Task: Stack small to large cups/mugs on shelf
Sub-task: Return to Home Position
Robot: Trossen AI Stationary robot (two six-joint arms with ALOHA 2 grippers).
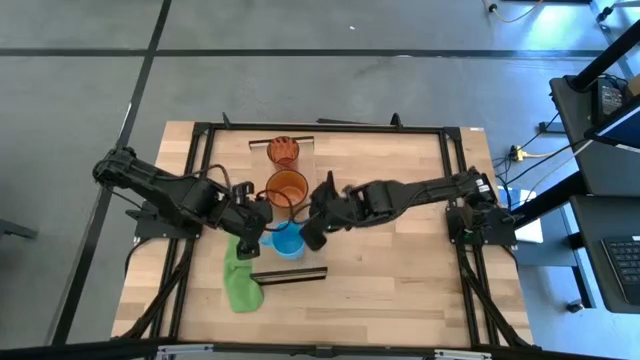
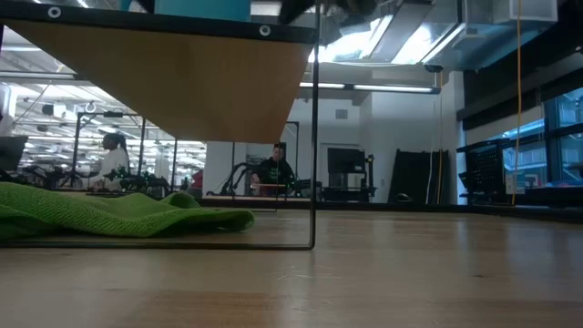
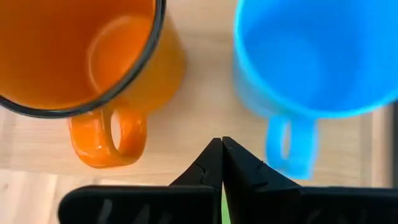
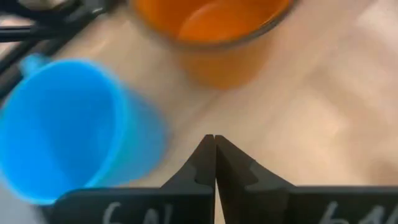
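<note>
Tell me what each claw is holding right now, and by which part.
Nothing is held. The left claw is shut and empty, clear of the orange mug and the blue mug. The right claw is shut and empty too.

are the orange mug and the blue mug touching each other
Apart. The left wrist view shows a strip of bare shelf between the orange mug and the blue mug.

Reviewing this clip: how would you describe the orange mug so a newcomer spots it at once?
On the table's long wooden shelf, three cups stand in a row. The orange mug is the middle one, between the red tumbler and the blue mug. It is the widest of the three, glossy orange with a dark rim and a handle.
</note>
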